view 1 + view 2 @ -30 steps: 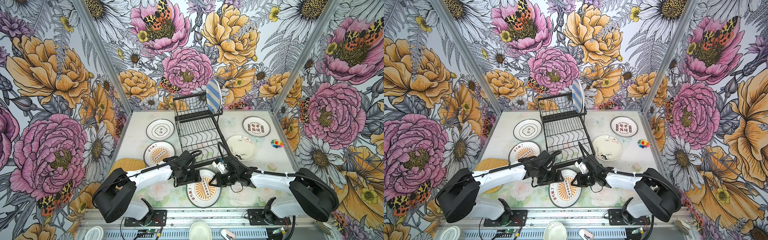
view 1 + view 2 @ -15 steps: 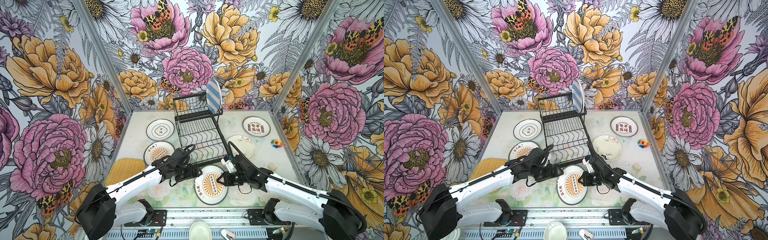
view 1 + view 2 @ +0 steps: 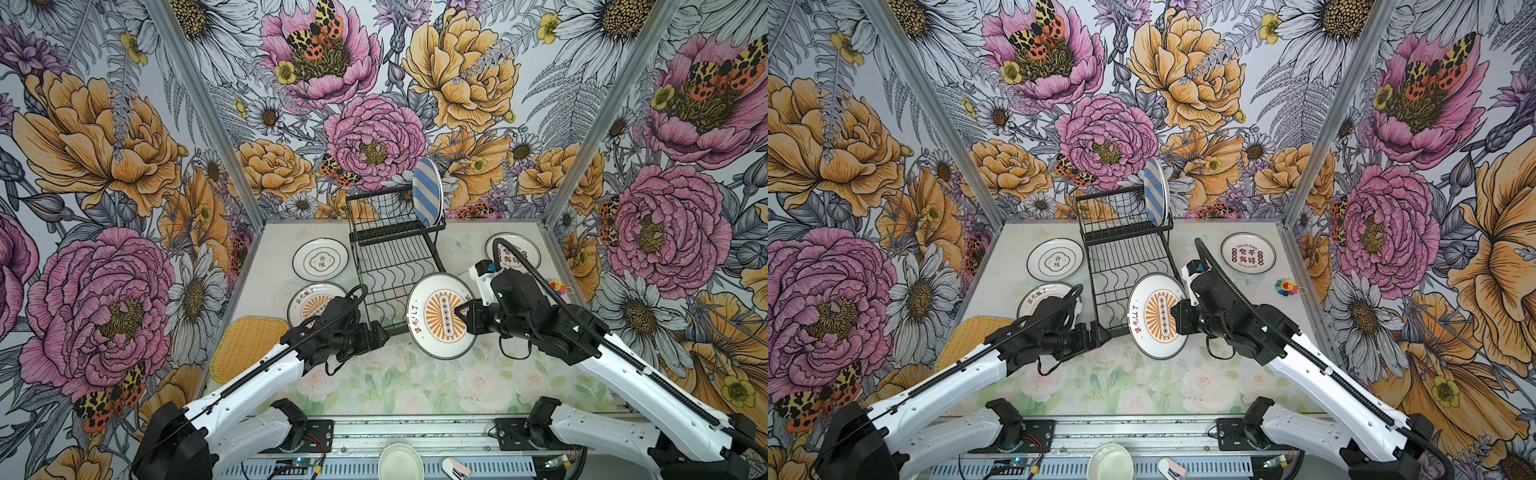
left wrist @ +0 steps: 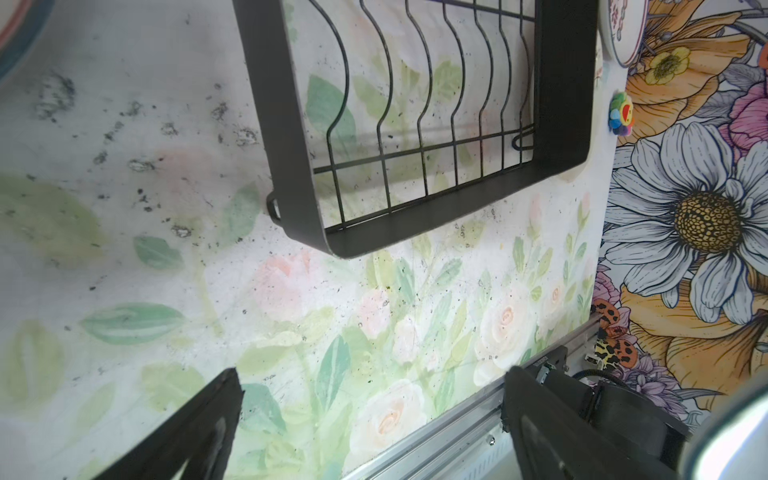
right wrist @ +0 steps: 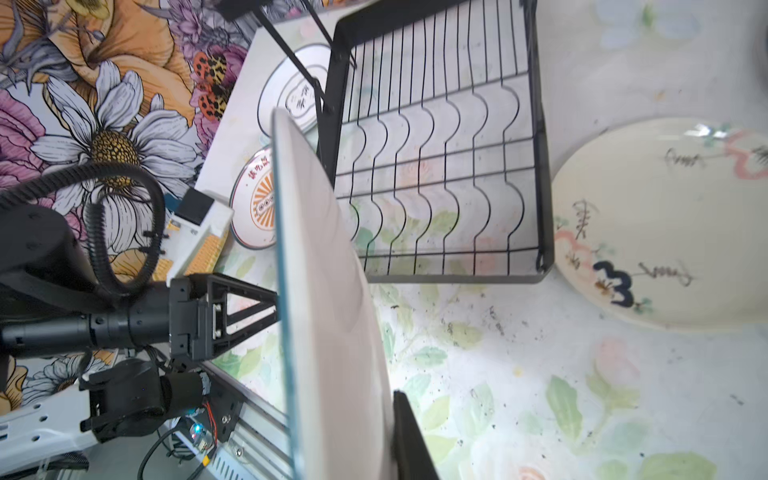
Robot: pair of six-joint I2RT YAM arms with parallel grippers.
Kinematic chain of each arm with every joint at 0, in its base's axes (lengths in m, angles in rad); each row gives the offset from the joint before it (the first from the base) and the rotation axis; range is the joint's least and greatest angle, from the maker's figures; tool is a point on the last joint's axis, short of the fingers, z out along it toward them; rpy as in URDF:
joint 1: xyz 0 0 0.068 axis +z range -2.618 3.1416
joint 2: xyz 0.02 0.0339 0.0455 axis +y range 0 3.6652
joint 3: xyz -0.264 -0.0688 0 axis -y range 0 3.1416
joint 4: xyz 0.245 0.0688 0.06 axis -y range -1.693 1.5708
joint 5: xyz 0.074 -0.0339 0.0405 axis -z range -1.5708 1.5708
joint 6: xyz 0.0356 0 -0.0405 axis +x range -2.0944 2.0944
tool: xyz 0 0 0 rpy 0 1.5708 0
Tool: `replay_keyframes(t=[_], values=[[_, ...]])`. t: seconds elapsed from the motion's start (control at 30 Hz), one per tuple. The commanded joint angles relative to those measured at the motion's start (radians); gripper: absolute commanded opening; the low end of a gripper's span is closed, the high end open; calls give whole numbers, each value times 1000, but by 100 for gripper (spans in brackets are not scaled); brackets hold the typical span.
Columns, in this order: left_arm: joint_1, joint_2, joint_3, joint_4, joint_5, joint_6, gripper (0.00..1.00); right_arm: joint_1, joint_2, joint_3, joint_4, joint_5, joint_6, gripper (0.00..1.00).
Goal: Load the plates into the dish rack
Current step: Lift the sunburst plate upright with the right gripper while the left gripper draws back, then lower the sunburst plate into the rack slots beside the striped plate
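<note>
My right gripper (image 3: 461, 311) (image 3: 1177, 316) is shut on the rim of an orange-sunburst plate (image 3: 440, 318) (image 3: 1154, 318), held tilted off the table at the front right corner of the black dish rack (image 3: 395, 266) (image 3: 1125, 257). In the right wrist view this plate (image 5: 328, 291) shows edge-on. My left gripper (image 3: 380, 336) (image 4: 370, 415) hangs open and empty at the rack's front left corner. A blue-white striped plate (image 3: 427, 191) stands in the upper tier. A lettered white plate (image 3: 320, 259), a second sunburst plate (image 3: 307, 299), a back-right plate (image 3: 1248, 252) and a doodle plate (image 5: 665, 224) lie flat.
A yellow woven tray (image 3: 245, 347) lies at the front left, beside my left arm. A small colourful toy (image 3: 1286, 286) sits near the right wall. A pale bowl (image 3: 401, 461) rests on the front rail. Flowered walls close in three sides.
The right gripper has lifted the sunburst plate off the table, tilted it up and carried it back to the rack's front. The left gripper has risen a little.
</note>
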Motion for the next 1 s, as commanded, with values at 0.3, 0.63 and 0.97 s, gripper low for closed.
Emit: replay_keyframes(t=[0.3,0.63,0.97], values=[[93,-49,-20,-3,-17,23,99,6,373,590,-22,459,-301,0],[154,-10,7,13,8,55,99,-46,591,810,221,592,-467,0],[189,2,12,12,24,60,99,-95,775,941,363,617,-563,0]])
